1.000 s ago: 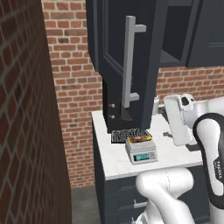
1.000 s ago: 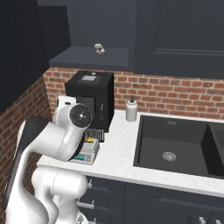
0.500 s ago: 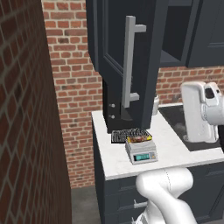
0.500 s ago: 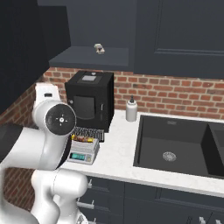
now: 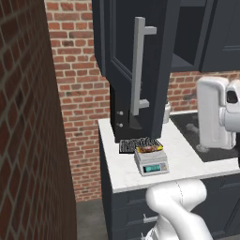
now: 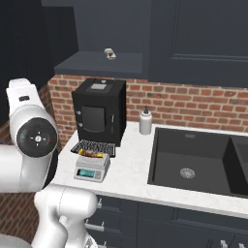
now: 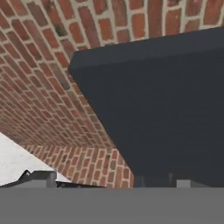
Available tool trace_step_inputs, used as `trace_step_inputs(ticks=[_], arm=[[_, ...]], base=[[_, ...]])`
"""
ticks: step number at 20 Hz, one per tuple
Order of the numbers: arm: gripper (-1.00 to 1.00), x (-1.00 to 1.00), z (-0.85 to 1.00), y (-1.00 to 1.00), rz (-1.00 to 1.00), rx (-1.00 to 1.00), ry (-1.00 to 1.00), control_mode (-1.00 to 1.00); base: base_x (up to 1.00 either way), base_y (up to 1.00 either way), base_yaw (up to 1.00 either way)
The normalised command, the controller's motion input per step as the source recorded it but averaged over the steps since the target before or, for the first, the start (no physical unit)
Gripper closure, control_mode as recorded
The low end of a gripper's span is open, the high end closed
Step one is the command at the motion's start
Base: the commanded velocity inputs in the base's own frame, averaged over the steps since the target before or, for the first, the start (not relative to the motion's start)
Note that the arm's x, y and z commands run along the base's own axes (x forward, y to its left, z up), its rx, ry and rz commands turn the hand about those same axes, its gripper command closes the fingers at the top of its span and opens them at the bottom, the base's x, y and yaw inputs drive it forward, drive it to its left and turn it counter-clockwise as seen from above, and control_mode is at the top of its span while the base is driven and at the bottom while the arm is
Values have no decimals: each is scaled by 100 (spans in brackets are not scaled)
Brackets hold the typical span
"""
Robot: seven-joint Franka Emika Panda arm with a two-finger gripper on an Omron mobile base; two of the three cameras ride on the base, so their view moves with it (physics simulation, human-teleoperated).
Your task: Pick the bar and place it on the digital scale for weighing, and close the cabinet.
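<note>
2 task items sit at the near left of the white stone-look surface (image 5: 185,157). The digital scale (image 5: 151,161) is a light-grey square with a teal display facing forward. The bar (image 5: 149,149), flat, oblong and reddish-brown with yellowish marks, already lies on its platform. Just behind, touching or nearly so, is a dark ribbed tray (image 6: 94,147), then a black boxy appliance (image 6: 99,116) with a glass front. Above hangs the cabinet (image 5: 136,61), matte navy-grey. Its panelled door stands swung out toward the camera, carrying a long vertical grey metal handle (image 5: 138,65).

Remaining step, by judgement: close that door. Press flat on the smooth panel face near the handle edge, far from the hinge, and push steadily until it seats. Keep clear of the scale.

The gripper's opening cannot be determined; its fingertips are hidden.
</note>
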Motion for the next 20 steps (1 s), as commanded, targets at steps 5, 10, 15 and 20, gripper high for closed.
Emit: trace_step_inputs(ticks=[5, 10, 15, 20], arm=[[-100, -27, 0, 15, 0, 2, -32, -100], [-100, -38, 0, 9, 0, 10, -22, -100], [-100, -63, 0, 43, 0, 24, -3, -100], [-100, -57, 0, 66, 0, 24, 0, -100]], base=[[0, 0, 0], [0, 0, 0], [0, 0, 0], [0, 0, 0]])
